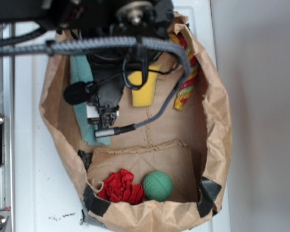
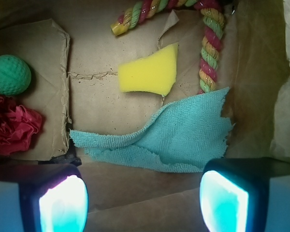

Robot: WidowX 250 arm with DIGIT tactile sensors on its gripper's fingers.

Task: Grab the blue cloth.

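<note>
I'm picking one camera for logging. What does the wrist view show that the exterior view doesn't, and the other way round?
Only wrist: the blue cloth nearly whole, and the open hand with both fingertips apart above it. Only exterior: the robot arm over the cloth and the white table around the paper bag. Both: the yellow sponge, rope toy, green ball, red fabric.

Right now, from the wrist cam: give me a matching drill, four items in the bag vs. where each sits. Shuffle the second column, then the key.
Items:
1. blue cloth
2. yellow sponge
3. green ball
4. rope toy

Places in the wrist view:
A. top, curving down the right side
B. far left, above the red fabric bunch
C. centre, above the cloth
D. lower middle, just beyond the open gripper

Pairs: 1-D, 2-C, 3-B, 4-A
</note>
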